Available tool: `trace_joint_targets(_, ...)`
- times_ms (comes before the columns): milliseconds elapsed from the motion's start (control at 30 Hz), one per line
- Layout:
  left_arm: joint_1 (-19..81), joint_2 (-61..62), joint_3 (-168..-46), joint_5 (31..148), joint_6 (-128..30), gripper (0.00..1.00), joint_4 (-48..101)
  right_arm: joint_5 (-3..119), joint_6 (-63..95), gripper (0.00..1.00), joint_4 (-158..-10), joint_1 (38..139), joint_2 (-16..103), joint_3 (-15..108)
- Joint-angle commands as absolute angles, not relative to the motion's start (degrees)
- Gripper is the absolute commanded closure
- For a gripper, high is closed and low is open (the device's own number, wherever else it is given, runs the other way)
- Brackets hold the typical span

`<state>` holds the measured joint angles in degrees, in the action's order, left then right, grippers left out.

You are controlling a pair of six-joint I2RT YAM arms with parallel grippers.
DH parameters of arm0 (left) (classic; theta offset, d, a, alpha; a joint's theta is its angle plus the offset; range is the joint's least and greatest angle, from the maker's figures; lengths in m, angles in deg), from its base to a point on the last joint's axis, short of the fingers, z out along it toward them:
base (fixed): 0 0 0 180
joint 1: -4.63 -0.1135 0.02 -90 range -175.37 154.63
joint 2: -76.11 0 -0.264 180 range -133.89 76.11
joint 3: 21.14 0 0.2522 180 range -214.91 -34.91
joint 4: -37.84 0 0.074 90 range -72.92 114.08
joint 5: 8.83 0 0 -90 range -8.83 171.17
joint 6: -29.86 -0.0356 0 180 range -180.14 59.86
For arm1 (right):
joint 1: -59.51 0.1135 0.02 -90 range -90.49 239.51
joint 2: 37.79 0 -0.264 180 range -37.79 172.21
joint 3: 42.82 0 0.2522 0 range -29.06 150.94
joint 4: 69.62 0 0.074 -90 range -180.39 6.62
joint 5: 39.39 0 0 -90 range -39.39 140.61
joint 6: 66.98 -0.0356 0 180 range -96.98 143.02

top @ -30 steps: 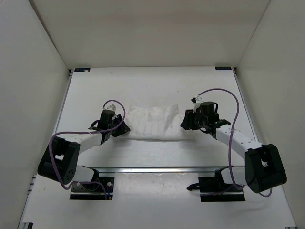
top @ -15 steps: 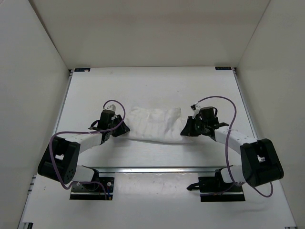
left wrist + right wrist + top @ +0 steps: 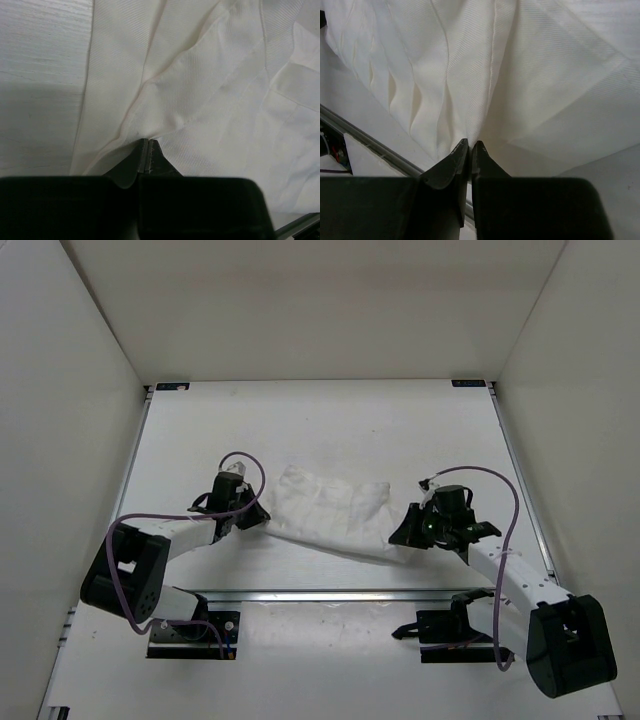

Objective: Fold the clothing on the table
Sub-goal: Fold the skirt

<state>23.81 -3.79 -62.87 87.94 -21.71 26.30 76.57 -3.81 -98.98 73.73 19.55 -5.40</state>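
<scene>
The white clothing [image 3: 330,510] lies stretched across the middle of the table [image 3: 320,420], with creases running along it. My left gripper [image 3: 262,518] is at its left end and shut on a fold of the fabric; in the left wrist view the fingertips [image 3: 145,141] pinch the clothing [image 3: 200,75] where its wrinkles meet. My right gripper [image 3: 400,538] holds the right end, nearer the front. In the right wrist view it [image 3: 471,143] is shut on a pleated edge of the clothing [image 3: 470,60].
A metal rail [image 3: 330,594] crosses the table's near part, just in front of the clothing, and shows in the right wrist view [image 3: 350,127]. The arm bases [image 3: 195,628] [image 3: 455,630] sit in front of it. Beige walls enclose three sides.
The left gripper has shut on the clothing's left end. The right gripper, shut on the right end, has moved toward the near right, dragging that end forward and stretching the cloth.
</scene>
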Motion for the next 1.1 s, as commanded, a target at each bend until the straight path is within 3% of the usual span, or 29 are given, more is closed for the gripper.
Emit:
trace_joint_targets(0, 24.58, -5.44, -62.06, 85.84, -22.00, 1.00, 24.79, 74.96, -4.32, 1.00, -103.94, 74.18, 19.42, -4.71)
trace_joint_targets(233, 25.02, -6.15, -62.41, 85.83, -21.74, 1.00, 25.13, 66.28, -3.87, 1.00, -113.53, 82.52, 25.74, -0.76)
trace_joint_targets(400, 24.85, -5.45, -62.15, 85.74, -21.47, 1.00, 24.52, 62.66, -0.98, 1.00, -117.75, 82.80, 30.75, 2.76)
trace_joint_targets(633, 25.19, -0.71, -60.22, 84.51, -20.51, 1.00, 24.17, 58.53, 1.58, 1.00, -113.01, 82.01, 43.67, 8.03)
trace_joint_targets(933, 26.08, 5.10, -59.25, 82.67, -20.94, 1.00, 19.60, 53.79, 4.56, 1.00, -110.72, 81.66, 59.67, 26.37)
trace_joint_targets(1000, 25.46, 5.10, -61.00, 83.89, -21.21, 0.87, 18.90, 51.42, 6.49, 1.00, -111.94, 81.91, 59.42, 31.56)
trace_joint_targets(1067, 25.46, 5.19, -64.25, 84.69, -21.65, 0.67, 16.97, 47.64, 7.81, 1.00, -112.30, 81.83, 56.78, 34.48)
